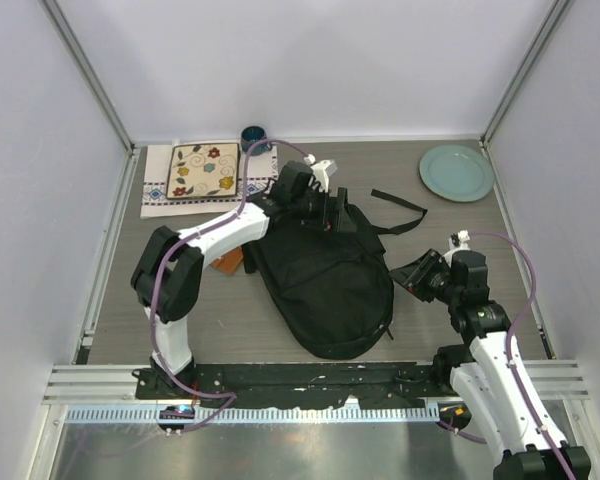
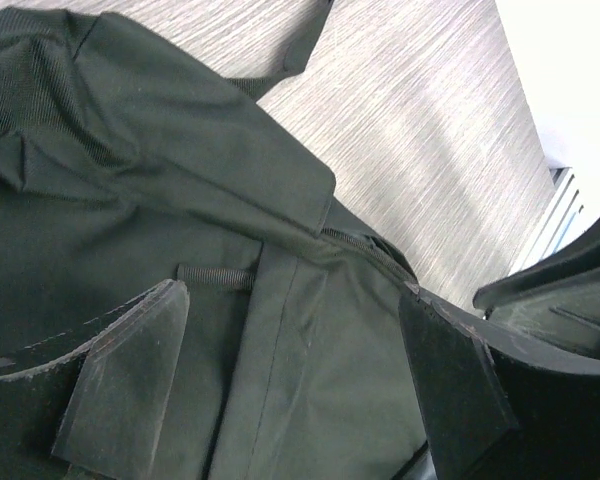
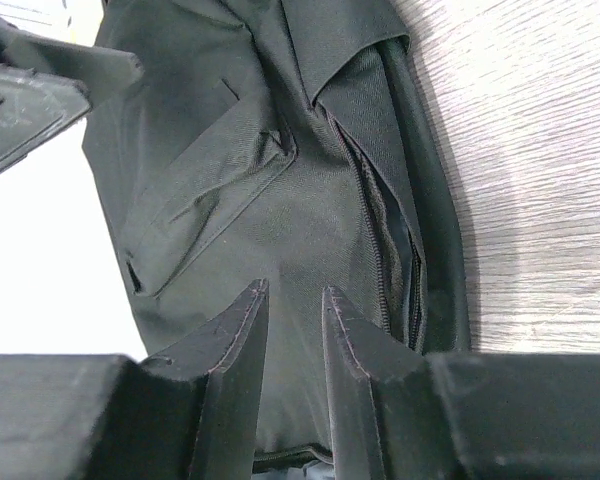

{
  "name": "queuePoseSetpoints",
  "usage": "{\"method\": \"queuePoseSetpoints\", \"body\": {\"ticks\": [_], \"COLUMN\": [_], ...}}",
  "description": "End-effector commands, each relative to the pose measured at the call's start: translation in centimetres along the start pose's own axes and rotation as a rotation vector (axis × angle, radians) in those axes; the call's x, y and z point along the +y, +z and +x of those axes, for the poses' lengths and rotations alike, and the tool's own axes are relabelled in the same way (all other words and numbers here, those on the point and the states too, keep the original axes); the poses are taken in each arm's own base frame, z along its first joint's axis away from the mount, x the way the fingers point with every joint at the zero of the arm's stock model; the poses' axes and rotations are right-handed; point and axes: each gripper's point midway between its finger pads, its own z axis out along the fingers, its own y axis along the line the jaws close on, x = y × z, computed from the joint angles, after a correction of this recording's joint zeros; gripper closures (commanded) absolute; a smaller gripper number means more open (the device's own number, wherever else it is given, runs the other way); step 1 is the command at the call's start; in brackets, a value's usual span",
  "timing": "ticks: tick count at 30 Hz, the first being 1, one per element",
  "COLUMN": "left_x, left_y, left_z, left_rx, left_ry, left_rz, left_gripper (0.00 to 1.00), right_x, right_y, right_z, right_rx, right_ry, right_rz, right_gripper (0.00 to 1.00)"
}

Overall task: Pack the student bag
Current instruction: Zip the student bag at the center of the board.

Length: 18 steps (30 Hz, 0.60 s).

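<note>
Nearest, the right hand (image 3: 292, 292) holds its fingers a narrow gap apart, clamping nothing, just beside the student bag (image 1: 325, 285) lying flat mid-way across the counter (image 1: 460, 230). Beyond, the left hand (image 2: 290, 292) gapes wide over the bag's far end.

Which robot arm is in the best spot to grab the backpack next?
Probably the left. The left gripper hangs just over the top end of the student bag, jaws wide with fabric below them. The right gripper sits beside the bag, jaws only narrowly apart.
</note>
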Motion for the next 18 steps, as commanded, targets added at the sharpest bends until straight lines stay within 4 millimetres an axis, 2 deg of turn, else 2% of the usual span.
{"method": "queuePoseSetpoints", "body": {"ticks": [1, 2, 4, 6, 7, 9, 10, 12, 13, 16, 18], "left_x": [-0.9, -1.6, -1.0, -1.5, -1.1, -1.6, -0.9, -0.8, -0.4, 0.2, 0.7], "left_y": [-2.7, -3.7, -4.3, -5.7, -6.1, -7.6, -8.0, -9.5, -10.1, -11.7, -12.5], "left_z": [-1.6, -2.0, -1.4, -1.8, -1.3, -1.7, -1.1, -0.6, -0.6, 0.7, 1.7], "left_rx": [-0.101, -0.125, -0.134, -0.170, -0.172, -0.204, -0.202, -0.219, -0.235, -0.243, -0.237], "left_ry": [0.026, 0.036, 0.029, 0.036, 0.030, 0.046, 0.042, 0.049, 0.049, 0.049, 0.046], "left_rz": [-0.007, -0.002, -0.028, -0.033, -0.054, -0.064, -0.098, -0.123, -0.147, -0.185, -0.205], "left_gripper": [0.09, 0.07, 0.06, 0.02, 0.01, 0.01, 0.01, 0.01, 0.00, 0.00, 0.00], "right_x": [2.2, 1.9, 1.6, 0.5, 0.7, -1.1, -1.4, -3.9, -5.9, -10.7, -11.2], "right_y": [0.6, 0.9, 1.4, 2.2, 2.7, 3.9, 4.3, 5.1, 5.1, 4.8, 4.8], "right_z": [-0.5, -0.4, -0.5, 0.1, 0.1, 1.2, 1.3, 1.8, 1.3, 2.4, 2.7], "right_rx": [0.015, 0.022, 0.008, 0.024, 0.025, 0.059, 0.055, 0.053, 0.008, -0.010, 0.011], "right_ry": [-0.009, -0.008, -0.017, -0.006, -0.015, 0.003, -0.006, -0.001, -0.004, -0.017, -0.016], "right_rz": [-0.077, -0.063, -0.050, -0.018, -0.035, 0.022, 0.033, 0.129, 0.226, 0.387, 0.412], "right_gripper": [0.66, 0.66, 0.66, 0.66, 0.66, 0.66, 0.66, 0.66, 0.66, 0.66, 0.66]}}
